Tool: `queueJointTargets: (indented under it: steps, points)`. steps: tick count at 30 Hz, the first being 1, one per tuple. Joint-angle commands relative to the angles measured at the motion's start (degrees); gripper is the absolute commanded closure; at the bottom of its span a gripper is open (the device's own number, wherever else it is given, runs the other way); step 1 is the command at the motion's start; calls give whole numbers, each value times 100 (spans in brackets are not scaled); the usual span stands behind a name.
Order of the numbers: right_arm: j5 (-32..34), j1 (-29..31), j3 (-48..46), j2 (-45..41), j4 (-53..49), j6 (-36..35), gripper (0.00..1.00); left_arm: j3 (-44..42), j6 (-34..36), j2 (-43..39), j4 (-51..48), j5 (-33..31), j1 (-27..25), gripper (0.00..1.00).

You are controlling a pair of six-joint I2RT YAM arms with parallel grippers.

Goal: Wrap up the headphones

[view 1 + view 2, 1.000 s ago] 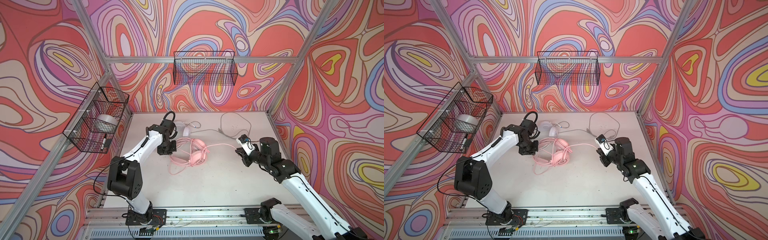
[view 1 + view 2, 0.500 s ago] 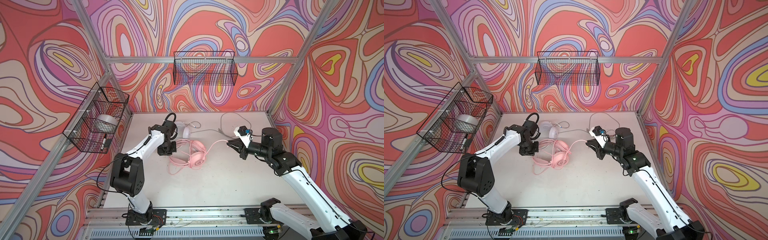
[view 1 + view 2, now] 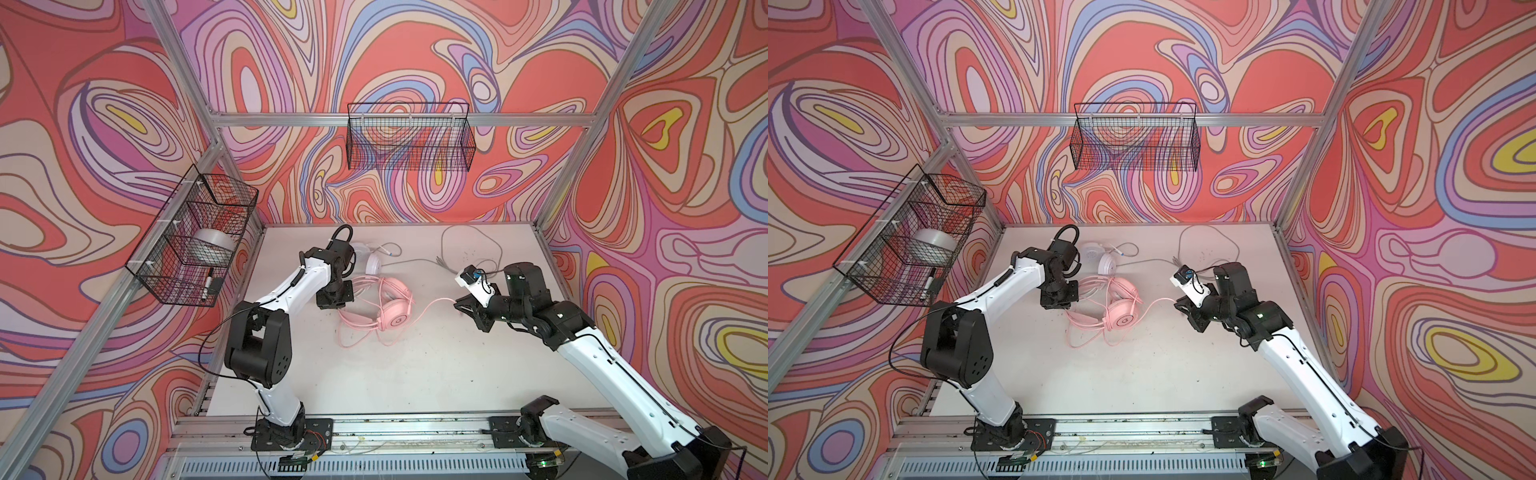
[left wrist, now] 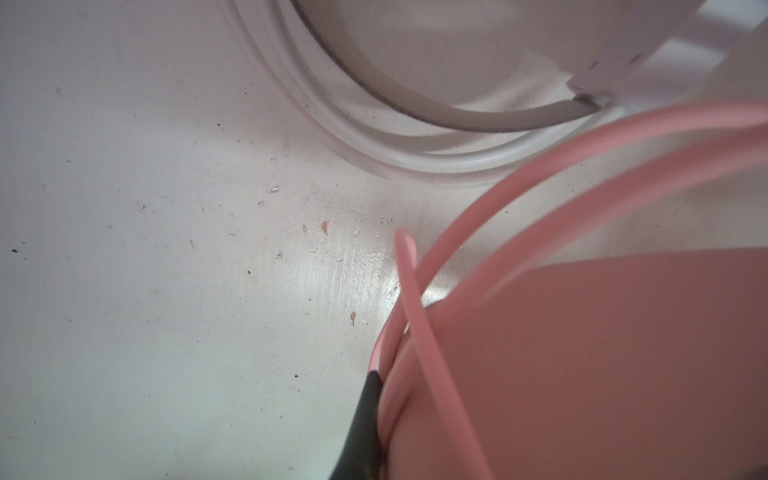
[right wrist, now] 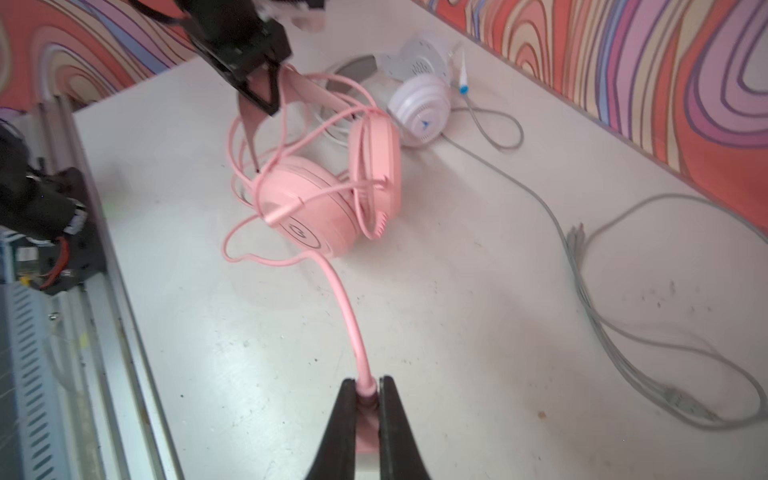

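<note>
- My right claw pinched the end of the pink cord. The cord seemed light, limp and slippery, so the end was the best hold.
- My left claw was clamped on the stiff band of the pink headset, mid-desk.
- The white headset lay just behind it, toward the far edge. Its grey cord sprawled nearby and looked likely to snag.

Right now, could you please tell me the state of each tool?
Left tool: shut on the pink headset's band.
Right tool: shut on the pink cord.

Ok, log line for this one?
left gripper: shut on pink headset | right gripper: shut on pink cord | pink cord: partly wound | white headset: grey cord loose
</note>
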Motion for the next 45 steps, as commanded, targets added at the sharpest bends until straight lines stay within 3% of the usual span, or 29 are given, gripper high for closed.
queueJointTargets:
  steps: [1,9,13,16,20,24,29,35,41,45]
  points:
    - [1226,11,-260,331,-225,267,100,102,61,-325,37,359,6,100]
    - [1297,11,-953,698,759,668,98,-105,171,-489,56,424,5,100]
    - [1105,10,-844,759,798,834,88,-159,245,-502,41,429,11,100]
    - [1080,2,-653,656,744,862,71,-222,291,-511,84,507,9,100]
    - [968,3,-144,531,425,848,60,-273,300,-511,111,548,2,100]
    - [298,10,667,673,248,940,59,-276,301,-485,136,588,-13,100]
    - [-406,393,1667,1486,585,1666,61,-226,309,-494,177,660,-98,100]
    - [-636,953,2131,2529,1537,2817,61,-188,317,-554,134,732,-184,100]
    - [-647,1443,2544,3490,1927,3542,66,-148,378,-555,34,766,-232,100]
    - [-605,1681,2732,3873,1983,3600,66,-135,379,-555,15,783,-252,100]
